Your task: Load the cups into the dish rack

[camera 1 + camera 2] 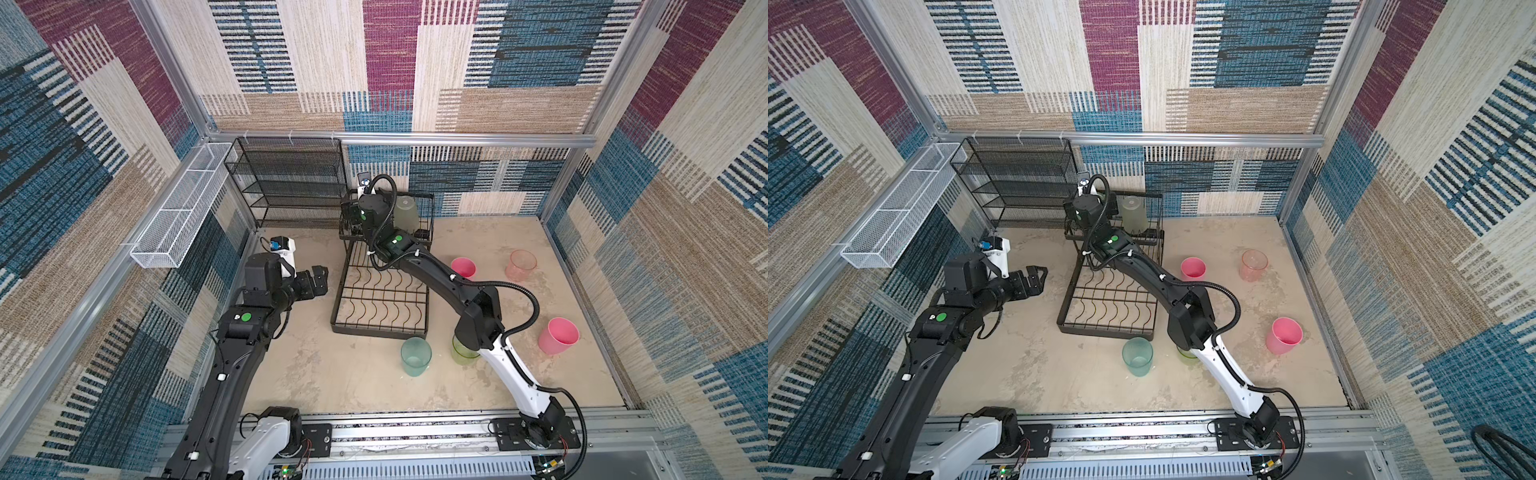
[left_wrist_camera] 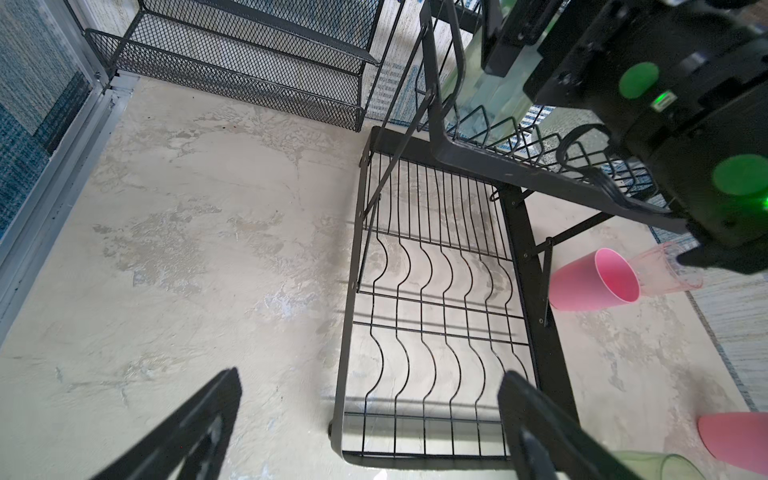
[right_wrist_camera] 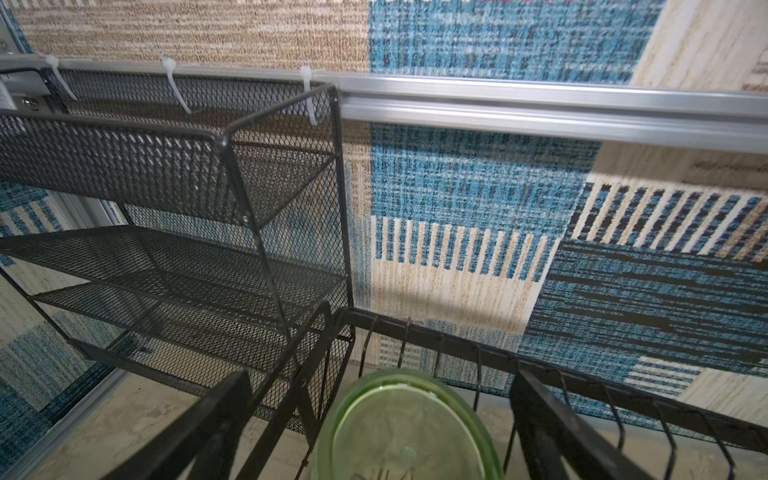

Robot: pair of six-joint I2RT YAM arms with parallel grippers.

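The black dish rack [image 1: 380, 331] [image 1: 1106, 330] stands mid-table, its low tray [image 2: 345, 332] bare. On its raised shelf [image 3: 457, 340] a pale frosted cup [image 1: 406, 216] [image 1: 1133, 214] stands upside down. My right gripper [image 1: 352, 216] [image 3: 382, 374] hangs open over the shelf's left end, with an upside-down green cup [image 3: 405, 428] between its fingers and apart from both. On the table stand a teal cup [image 1: 415, 355], a green cup [image 1: 463, 353] half behind my right arm, two pink cups [image 1: 463, 267] [image 1: 558, 336] and a clear pink cup [image 1: 520, 265]. My left gripper [image 1: 318, 280] [image 2: 372, 378] is open and holds nothing, left of the tray.
A black mesh shelf unit [image 1: 291, 183] stands at the back left, close to the rack's raised shelf. A long white mesh basket [image 1: 183, 208] hangs on the left wall. My right arm [image 1: 436, 270] stretches over the tray's right side. Carpeted walls close in three sides.
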